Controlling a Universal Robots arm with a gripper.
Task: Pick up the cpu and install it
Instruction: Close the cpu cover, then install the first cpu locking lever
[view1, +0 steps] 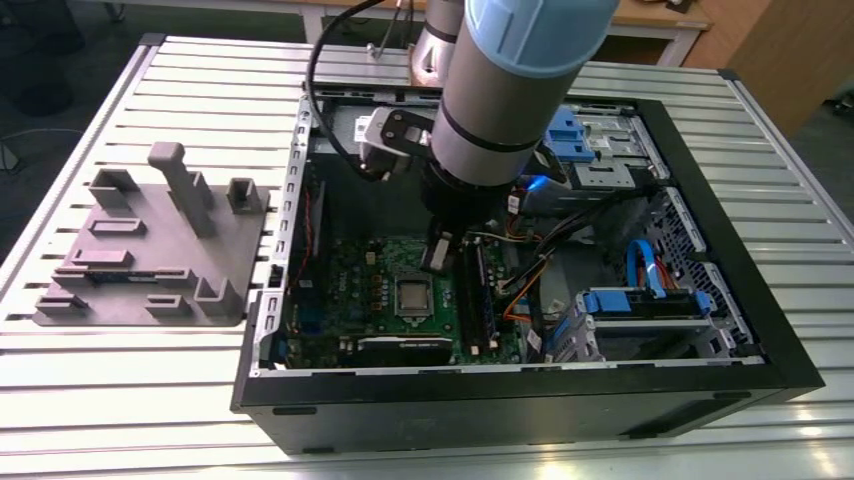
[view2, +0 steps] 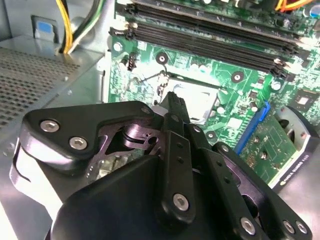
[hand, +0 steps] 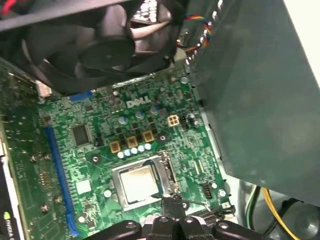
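I see the cpu (hand: 138, 183) already lying in its socket on the motherboard (hand: 95, 150) inside the computer case (view1: 747, 330). My gripper (hand: 172, 204) hangs just beside the socket edge, jaws together on nothing. If I descend carelessly, the tips may strike the socket frame or shift the chip.

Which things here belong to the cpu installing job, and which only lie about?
Job: cpu lying in the motherboard socket; gripper close beside it.

Lying about: grey fixture plate on the table outside the case; fan; blue cables.
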